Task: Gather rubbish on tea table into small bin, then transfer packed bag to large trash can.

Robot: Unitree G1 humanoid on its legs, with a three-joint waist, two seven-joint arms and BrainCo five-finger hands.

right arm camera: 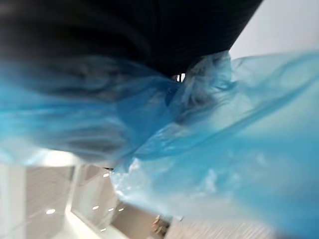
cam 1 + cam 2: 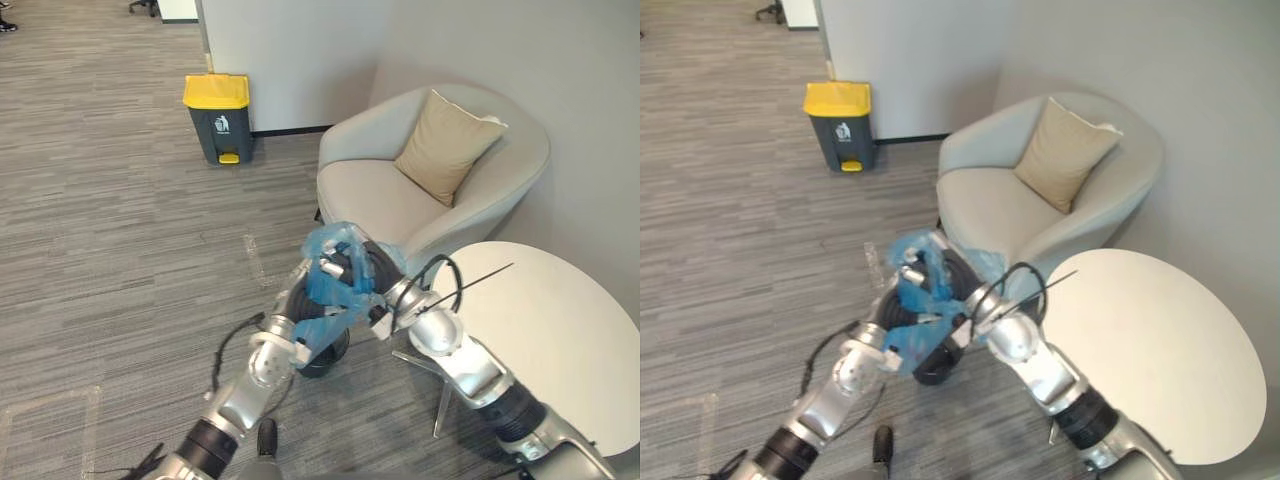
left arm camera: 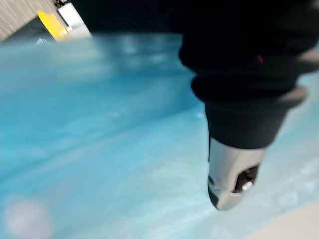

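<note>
Blue bag, atop small bin before the armchair: I had left hand and right hand buried in its plastic, likely to lift it out; neither grip could I tell.

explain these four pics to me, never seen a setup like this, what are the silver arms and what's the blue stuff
This is a humanoid robot with two silver arms. The two wide pictures come from cameras in its head, looking down; the two close-ups come from its wrists. Its left hand and right hand meet at a blue plastic bag above a small black bin on the floor, beside a round white table. The bag hides whether they grip it. Behind stand a grey armchair with a tan cushion and a yellow-lidded trash can.
</note>
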